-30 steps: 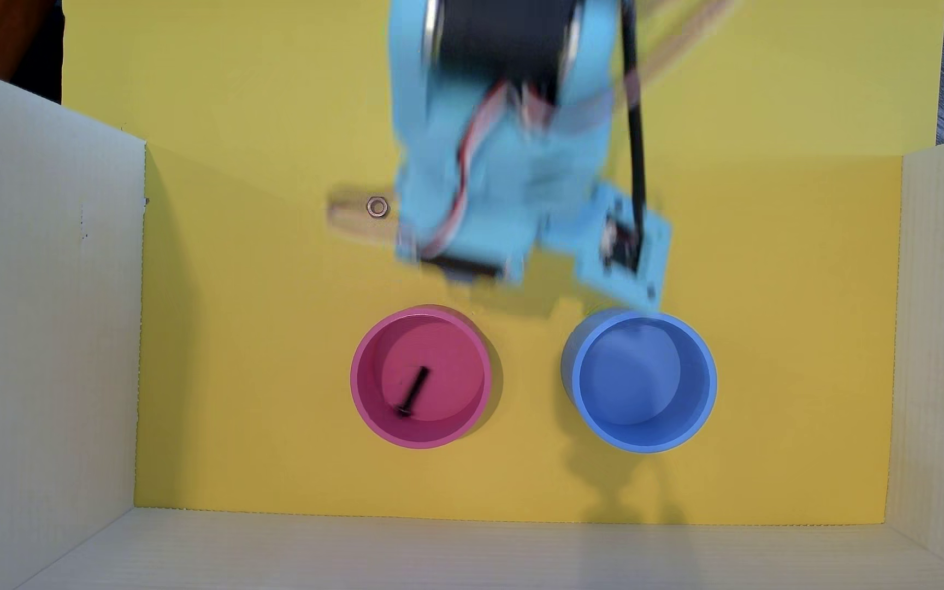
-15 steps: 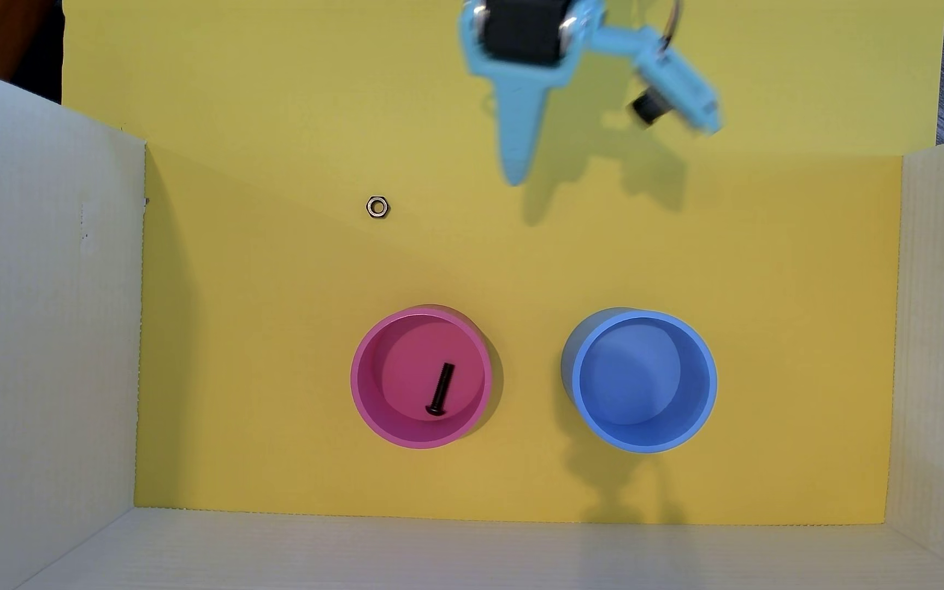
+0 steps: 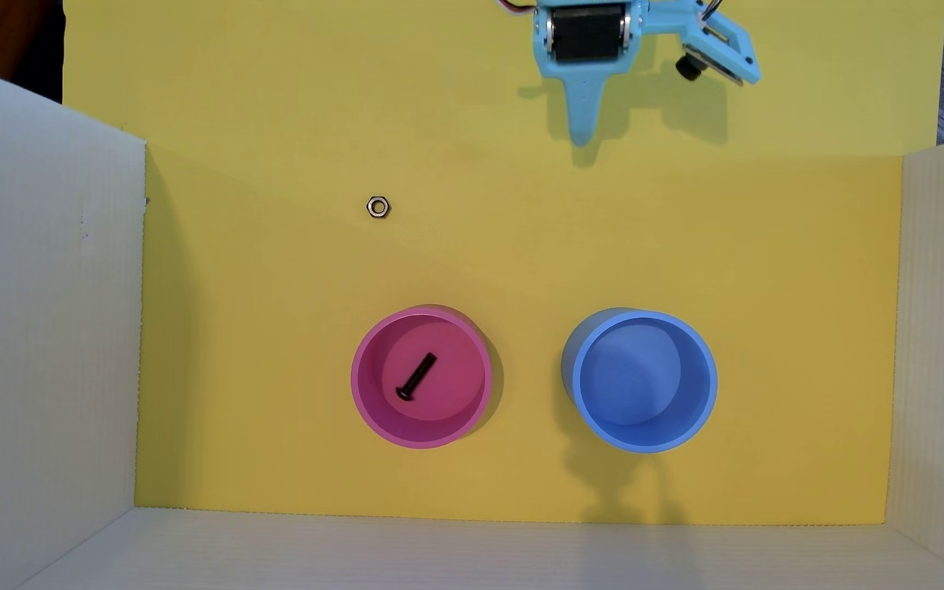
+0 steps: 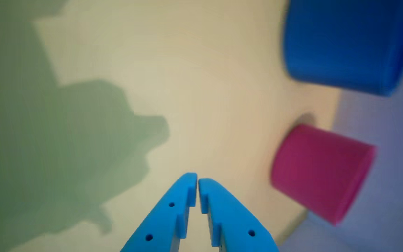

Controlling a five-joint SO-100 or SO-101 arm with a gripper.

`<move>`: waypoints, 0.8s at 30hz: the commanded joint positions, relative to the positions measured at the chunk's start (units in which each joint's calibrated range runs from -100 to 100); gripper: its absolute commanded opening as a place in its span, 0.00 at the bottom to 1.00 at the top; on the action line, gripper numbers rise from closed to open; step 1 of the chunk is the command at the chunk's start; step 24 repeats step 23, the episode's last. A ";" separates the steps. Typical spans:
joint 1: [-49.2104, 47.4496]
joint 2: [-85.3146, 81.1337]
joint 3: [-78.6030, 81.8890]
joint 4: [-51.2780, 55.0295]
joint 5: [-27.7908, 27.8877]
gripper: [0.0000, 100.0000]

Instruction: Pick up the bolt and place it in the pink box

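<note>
Lying flat inside pink box [image 3: 365, 391], on its floor: black bolt [image 3: 416, 376], head toward lower left in overhead view. Blue round container [image 3: 711, 380] beside it; silver hex nut [image 3: 378, 207] well apart. Blue gripper [image 4: 197, 182] empty, fingertips together.

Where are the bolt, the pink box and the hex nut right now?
bolt [image 3: 416, 376]: overhead view, middle of its black shaft, lying inside the cup.
pink box [image 3: 357, 391]: overhead view, left part of its thick rim.
hex nut [image 3: 371, 206]: overhead view, left side of its silver ring.
</note>
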 commanded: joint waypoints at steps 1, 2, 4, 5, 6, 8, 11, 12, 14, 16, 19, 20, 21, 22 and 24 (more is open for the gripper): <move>-0.48 -0.35 -1.01 3.19 -0.19 0.01; -0.48 -0.35 -1.01 3.44 -0.19 0.01; -0.48 -0.35 -1.37 3.44 -0.19 0.01; -0.48 -0.35 -1.37 3.44 -0.19 0.01; -0.48 -0.35 -1.28 3.44 -0.19 0.01; -0.56 -0.35 -1.28 3.44 -0.19 0.01; -0.56 -0.35 -1.28 3.44 -0.19 0.01; -0.56 -0.35 -1.28 3.44 -0.19 0.01; -0.56 -0.35 -1.28 3.44 -0.19 0.01; -0.56 -0.35 -1.28 3.44 -0.19 0.01; -0.56 -0.35 -1.28 3.44 -0.19 0.01; -0.56 -0.35 -1.28 3.44 -0.19 0.01; -0.56 -0.35 -1.28 3.44 -0.19 0.01; -0.56 -0.35 -1.28 3.44 -0.19 0.01; -0.56 -0.35 -1.28 3.44 -0.19 0.01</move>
